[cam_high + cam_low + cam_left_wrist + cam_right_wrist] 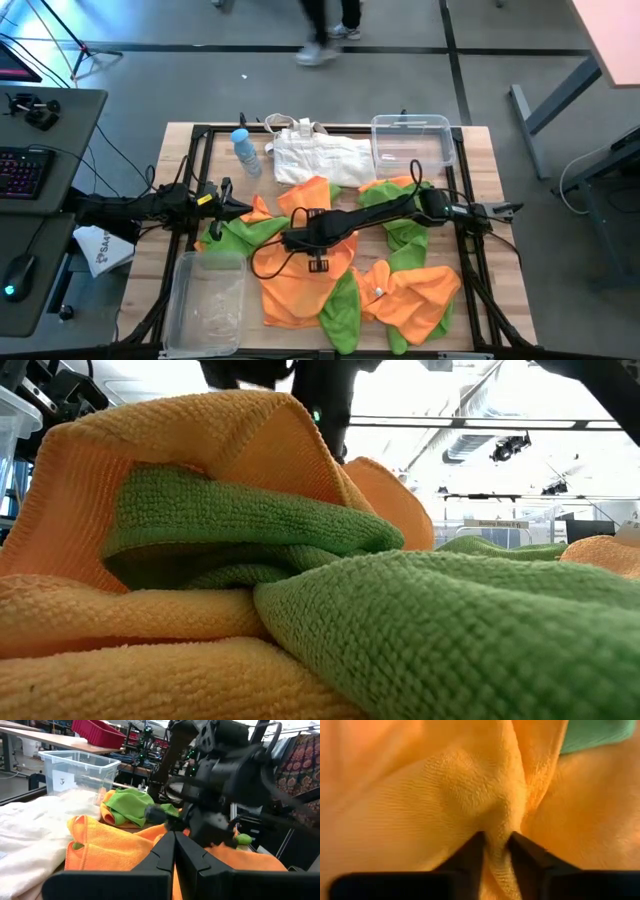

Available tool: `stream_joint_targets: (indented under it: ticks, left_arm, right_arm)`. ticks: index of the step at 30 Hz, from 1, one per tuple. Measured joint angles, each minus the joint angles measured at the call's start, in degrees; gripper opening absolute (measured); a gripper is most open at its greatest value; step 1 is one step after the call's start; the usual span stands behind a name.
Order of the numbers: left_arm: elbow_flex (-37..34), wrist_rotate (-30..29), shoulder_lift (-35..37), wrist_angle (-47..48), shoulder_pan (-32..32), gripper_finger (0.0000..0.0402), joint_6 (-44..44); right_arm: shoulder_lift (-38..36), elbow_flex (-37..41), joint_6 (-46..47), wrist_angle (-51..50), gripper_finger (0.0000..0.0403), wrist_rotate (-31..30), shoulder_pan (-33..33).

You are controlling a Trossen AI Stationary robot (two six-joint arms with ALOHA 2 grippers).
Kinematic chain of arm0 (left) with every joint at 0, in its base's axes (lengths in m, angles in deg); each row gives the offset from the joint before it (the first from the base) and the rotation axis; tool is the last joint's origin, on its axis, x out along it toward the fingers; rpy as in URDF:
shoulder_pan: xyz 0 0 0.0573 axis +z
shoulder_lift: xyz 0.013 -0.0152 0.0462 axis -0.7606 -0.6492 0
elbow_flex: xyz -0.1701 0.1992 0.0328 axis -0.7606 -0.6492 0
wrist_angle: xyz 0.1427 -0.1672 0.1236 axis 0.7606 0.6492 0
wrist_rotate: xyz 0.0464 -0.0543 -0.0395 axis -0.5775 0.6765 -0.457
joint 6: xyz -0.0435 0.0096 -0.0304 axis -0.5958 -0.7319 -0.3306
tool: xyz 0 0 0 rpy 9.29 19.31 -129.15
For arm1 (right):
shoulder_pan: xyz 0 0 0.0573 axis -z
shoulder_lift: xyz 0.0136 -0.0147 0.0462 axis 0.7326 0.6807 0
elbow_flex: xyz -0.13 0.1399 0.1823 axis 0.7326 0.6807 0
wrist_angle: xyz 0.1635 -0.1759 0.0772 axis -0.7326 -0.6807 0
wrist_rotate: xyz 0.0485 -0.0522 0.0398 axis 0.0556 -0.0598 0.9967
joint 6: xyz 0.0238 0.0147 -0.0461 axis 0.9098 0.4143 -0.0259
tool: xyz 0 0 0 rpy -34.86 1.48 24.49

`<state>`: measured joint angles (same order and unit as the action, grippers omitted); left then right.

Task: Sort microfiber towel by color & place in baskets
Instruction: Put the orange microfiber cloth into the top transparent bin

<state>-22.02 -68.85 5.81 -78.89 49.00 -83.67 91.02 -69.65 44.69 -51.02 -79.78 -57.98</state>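
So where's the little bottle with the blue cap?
In the high view, the small clear plastic bottle with a blue cap lies near the table's far edge on the left side, just left of the white fabric bag.

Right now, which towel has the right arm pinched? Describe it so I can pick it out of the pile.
Start at the towel pile in the middle of the wooden table, in front of the white bag. The right gripper reaches across to the pile's centre, and its jaws pinch a raised fold of the orange towel there. Unlike its green neighbours and the flat orange ones, it bunches up between the jaws.
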Motion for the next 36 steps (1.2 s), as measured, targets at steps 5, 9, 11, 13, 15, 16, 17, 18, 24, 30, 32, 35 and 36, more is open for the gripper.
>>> stream_joint_targets:
  ticks: [5,9,11,13,15,16,17,18,24,30,32,35,36]
  left_arm:
    - [0.02,-0.01,-0.02,0.00,-0.01,0.0000,0.00]
    - [0.00,0.00,-0.02,0.00,-0.01,0.0000,0.00]
    - [0.01,0.00,0.00,-0.03,0.00,0.0000,0.00]
    - [-0.01,-0.02,-0.02,-0.18,-0.01,0.0000,0.00]
    - [-0.01,-0.02,0.00,-0.26,-0.01,0.0000,0.00]
    - [-0.01,0.00,0.00,-0.28,0.01,0.0000,0.00]
    - [-0.01,0.00,-0.02,-0.26,-0.02,0.0000,-0.07]
    - [-0.01,0.00,0.00,-0.44,-0.03,0.0000,-0.64]
    - [-0.01,0.15,-0.01,-0.93,-0.02,0.0000,-15.64]
    - [-0.01,0.01,-0.02,-2.12,-0.04,0.0000,-17.08]
    - [0.55,0.71,-0.03,-2.22,-0.32,0.0000,-15.40]
    - [2.98,1.17,-1.01,-2.03,-1.48,0.0000,-14.01]
    - [4.04,0.59,-1.44,-0.95,-1.86,0.0000,-13.29]
  right_arm:
    - [0.00,-8.57,2.65,-6.79,0.0018,-0.30,-1.03]
    - [-0.04,-17.87,3.78,-15.26,0.0004,-2.23,-1.81]
    - [-3.88,-15.22,5.48,-13.77,0.0006,-4.35,-2.21]
    - [-7.74,-12.83,9.03,-13.48,0.0004,-5.88,-2.51]
    - [-11.30,-11.81,12.83,-14.26,0.0002,-7.17,-2.55]
    - [-13.15,-11.51,14.49,-14.34,0.0003,-8.23,-2.81]
    - [-14.55,-11.41,15.69,-14.38,0.0003,-9.49,-3.09]
    - [-16.17,-11.35,16.63,-14.38,0.0002,-11.08,-3.32]
    - [-24.37,-11.25,20.70,-17.17,0.0001,-21.07,-5.98]
    - [-30.01,-11.20,30.66,-30.18,0.0001,-31.79,-8.27]
    - [-31.95,-10.65,32.81,-29.99,0.0001,-33.84,-8.71]
    - [-35.51,-9.33,32.44,-29.18,0.0000,-36.40,-9.22]
    - [-36.67,-8.88,33.78,-30.25,0.0000,-37.98,-9.24]
